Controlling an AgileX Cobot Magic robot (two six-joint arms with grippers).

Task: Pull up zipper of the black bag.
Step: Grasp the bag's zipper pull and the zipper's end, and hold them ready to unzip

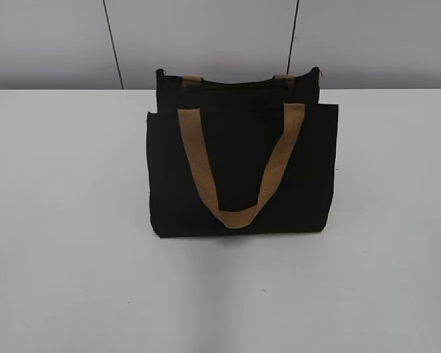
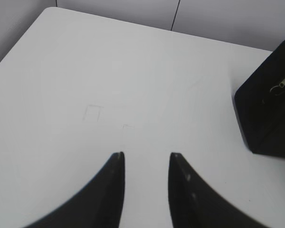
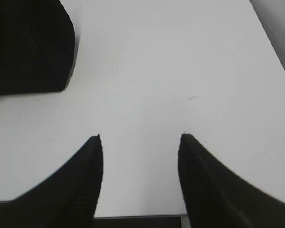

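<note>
The black bag [image 1: 242, 173] stands upright in the middle of the white table, its front pocket panel facing me, one tan handle [image 1: 239, 165] hanging down over it. Its corner shows at the right edge of the left wrist view [image 2: 270, 104], with the silver zipper pull [image 2: 282, 83] on its side. Another corner shows at the top left of the right wrist view [image 3: 28, 47]. My left gripper [image 2: 146, 154] is open and empty over bare table, left of the bag. My right gripper [image 3: 140, 137] is open and empty near the table's front edge. Neither gripper shows in the exterior view.
The white table [image 1: 66, 220] carries only the bag. A grey panelled wall [image 1: 206, 37] stands behind it. The table's front edge [image 3: 137, 217] lies just under my right gripper. A faint square mark [image 2: 91, 114] is on the table ahead of my left gripper.
</note>
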